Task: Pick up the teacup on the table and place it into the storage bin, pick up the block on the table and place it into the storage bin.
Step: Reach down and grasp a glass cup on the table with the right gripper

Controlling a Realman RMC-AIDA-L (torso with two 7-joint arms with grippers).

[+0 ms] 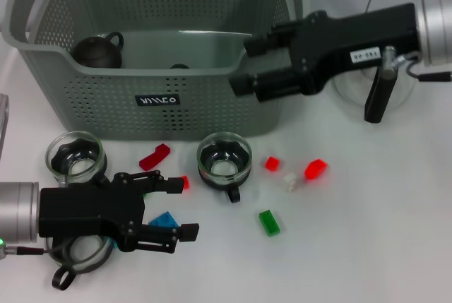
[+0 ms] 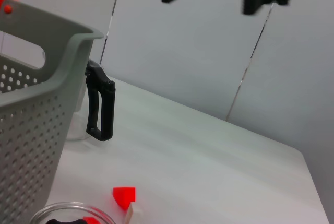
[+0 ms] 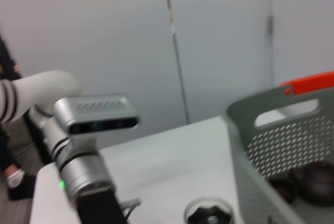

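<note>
The grey-green storage bin stands at the back, with a dark teapot-like vessel inside it. My right gripper is open and empty, over the bin's right end. A glass teacup with a dark inside and a black handle stands in front of the bin. A second teacup is at the left, and a third lies partly under my left arm. My left gripper is open, low over the table, with a blue block on the table beneath it. The bin's wall also shows in the left wrist view.
Loose blocks lie in front of the bin: red ones, a white one and a green one. A glass pitcher with a black handle stands right of the bin, under my right arm.
</note>
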